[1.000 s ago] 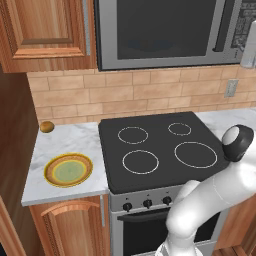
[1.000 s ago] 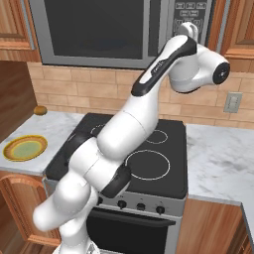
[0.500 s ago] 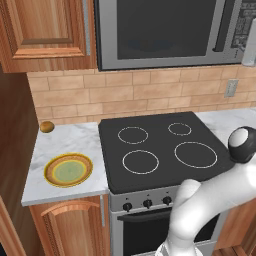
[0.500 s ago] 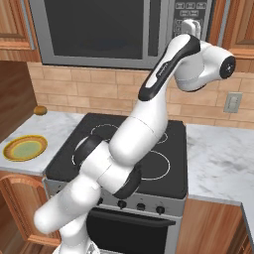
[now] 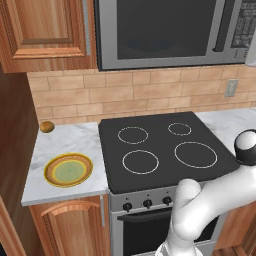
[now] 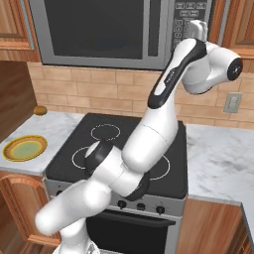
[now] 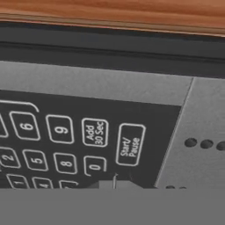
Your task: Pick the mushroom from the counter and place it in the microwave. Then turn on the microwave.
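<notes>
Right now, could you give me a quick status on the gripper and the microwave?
Gripper shut, up at the microwave keypad. Door closed. Start/Pause button just ahead, nothing in the way.

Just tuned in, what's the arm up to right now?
The arm is reaching up to the microwave, whose door is closed. Its claw is shut and sits right at the keypad; the hand view looks close at the number buttons, with the Start/Pause button just above the fingertips. Whether it is touching a button cannot be told. On the counter left of the stovetop sit a yellow plate and a small brown ball.
</notes>
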### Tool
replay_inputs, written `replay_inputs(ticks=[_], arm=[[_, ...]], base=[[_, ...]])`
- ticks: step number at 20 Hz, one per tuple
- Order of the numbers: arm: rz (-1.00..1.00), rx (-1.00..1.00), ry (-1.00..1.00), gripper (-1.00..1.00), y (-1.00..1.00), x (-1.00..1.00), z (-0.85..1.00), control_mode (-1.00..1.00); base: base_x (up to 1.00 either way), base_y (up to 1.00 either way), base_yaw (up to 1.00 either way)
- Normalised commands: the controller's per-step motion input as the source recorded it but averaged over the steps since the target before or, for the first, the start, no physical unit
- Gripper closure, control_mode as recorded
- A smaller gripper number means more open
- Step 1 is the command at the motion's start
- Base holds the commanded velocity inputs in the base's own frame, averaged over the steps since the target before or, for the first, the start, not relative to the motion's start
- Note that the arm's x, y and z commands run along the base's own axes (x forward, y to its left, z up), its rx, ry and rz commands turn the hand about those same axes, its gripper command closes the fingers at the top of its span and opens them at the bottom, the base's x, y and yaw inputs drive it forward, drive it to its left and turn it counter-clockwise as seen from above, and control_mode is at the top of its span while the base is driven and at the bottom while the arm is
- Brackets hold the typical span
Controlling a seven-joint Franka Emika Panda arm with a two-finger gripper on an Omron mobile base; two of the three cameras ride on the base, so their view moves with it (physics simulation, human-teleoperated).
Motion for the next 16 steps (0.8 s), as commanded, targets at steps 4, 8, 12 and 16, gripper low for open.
replay_inputs(ticks=[4,8,12,16], arm=[[0.0,0.02,0.0,1.0,-0.06,0.09,-0.02,-1.0],[0.0,0.01,0.0,1.0,0.0,0.18,-0.03,-1.0],[0.0,0.0,0.0,1.0,-0.1,0.11,-0.08,-1.0],[0.0,0.0,0.0,1.0,-0.3,0.0,-0.11,-1.0]], base=[[0.0,0.0,0.0],[0.0,0.0,0.0],[0.0,0.0,0.0],[0.0,0.0,0.0]])
